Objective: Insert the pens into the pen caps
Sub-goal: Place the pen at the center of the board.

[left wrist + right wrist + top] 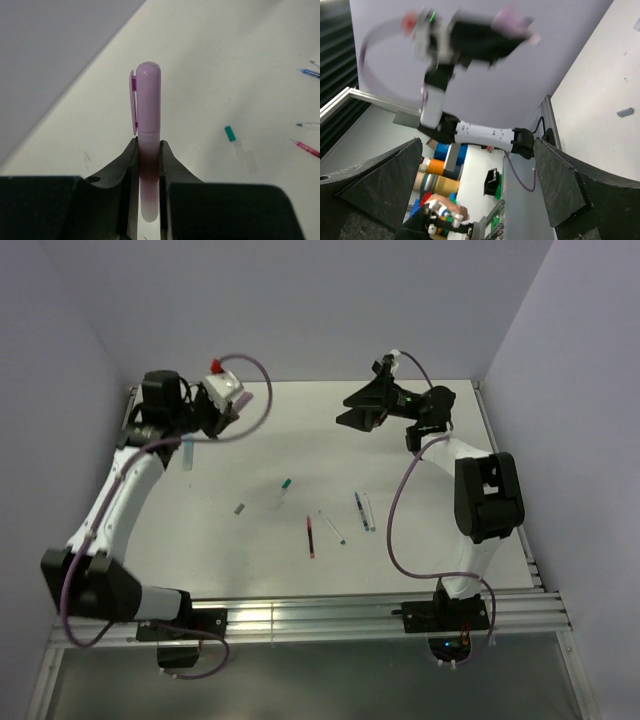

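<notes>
My left gripper (148, 145) is shut on a pale pink pen (149, 167) with a pink pen cap (148, 97) on its far end. It is held above the table's back left (230, 405). My right gripper (358, 412) hovers at the back middle, open and empty (477, 142), facing the left arm. On the table lie a red pen (311, 537), a white pen with a green tip (332, 527), a dark blue pen (359, 507) with a pale one beside it, and a clear pen with a teal cap (284, 490). A small grey cap (239, 508) lies alone.
A light blue piece (187, 452) lies under the left arm's forearm. Purple walls close the table at the back and sides. A metal rail (300, 610) runs along the near edge by the arm bases.
</notes>
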You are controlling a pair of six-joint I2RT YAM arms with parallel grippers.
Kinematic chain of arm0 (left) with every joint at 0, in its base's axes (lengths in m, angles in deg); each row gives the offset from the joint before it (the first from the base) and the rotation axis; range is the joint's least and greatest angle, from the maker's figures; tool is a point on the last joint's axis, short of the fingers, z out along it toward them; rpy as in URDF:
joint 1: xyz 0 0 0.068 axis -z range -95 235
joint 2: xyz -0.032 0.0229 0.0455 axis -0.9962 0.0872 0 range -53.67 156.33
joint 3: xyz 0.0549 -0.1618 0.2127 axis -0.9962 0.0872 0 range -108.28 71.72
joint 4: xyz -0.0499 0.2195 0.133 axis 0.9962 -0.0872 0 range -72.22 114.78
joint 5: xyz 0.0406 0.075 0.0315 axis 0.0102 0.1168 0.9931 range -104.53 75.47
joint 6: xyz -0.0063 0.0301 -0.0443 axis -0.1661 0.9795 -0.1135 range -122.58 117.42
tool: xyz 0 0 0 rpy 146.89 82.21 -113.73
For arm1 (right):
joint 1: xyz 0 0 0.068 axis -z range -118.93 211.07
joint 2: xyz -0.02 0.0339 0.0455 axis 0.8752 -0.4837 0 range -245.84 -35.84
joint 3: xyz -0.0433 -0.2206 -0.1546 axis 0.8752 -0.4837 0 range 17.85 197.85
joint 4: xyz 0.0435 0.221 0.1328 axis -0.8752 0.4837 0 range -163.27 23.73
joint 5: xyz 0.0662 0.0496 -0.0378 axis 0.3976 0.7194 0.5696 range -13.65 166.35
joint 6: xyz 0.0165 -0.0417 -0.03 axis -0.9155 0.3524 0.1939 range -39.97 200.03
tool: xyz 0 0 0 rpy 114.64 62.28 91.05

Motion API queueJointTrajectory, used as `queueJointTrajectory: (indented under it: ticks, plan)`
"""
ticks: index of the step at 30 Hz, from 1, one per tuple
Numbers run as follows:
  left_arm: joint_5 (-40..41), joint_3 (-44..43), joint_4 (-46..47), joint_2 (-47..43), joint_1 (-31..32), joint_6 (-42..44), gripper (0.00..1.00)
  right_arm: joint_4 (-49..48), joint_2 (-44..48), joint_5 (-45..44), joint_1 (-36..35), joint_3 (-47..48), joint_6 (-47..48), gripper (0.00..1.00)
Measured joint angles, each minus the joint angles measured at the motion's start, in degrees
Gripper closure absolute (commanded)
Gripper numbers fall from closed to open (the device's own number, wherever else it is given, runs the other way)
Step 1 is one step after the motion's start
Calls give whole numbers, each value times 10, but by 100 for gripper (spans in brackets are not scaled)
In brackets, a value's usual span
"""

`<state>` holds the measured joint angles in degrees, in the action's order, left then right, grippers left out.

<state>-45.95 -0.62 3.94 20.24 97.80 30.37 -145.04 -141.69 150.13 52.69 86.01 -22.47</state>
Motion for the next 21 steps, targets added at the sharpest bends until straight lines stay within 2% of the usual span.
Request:
queueJointTrajectory:
  ticks: [4, 8, 10, 15, 21]
  plan:
    - [-6, -108, -94, 153, -129, -109, 100, 16, 20, 0, -6, -29, 26, 0]
    - [9, -139, -159, 259, -235, -164, 100, 73, 38, -5, -12, -53, 75, 0]
    - [35, -139, -183, 287, -275, -176, 100, 157, 56, -14, -17, -63, 137, 0]
    - [132, -150, -199, 311, -313, -189, 99, 363, 90, -50, -30, -61, 302, 0]
    - [240, -170, -167, 337, -306, -238, 98, 460, 91, -67, -38, -52, 376, 0]
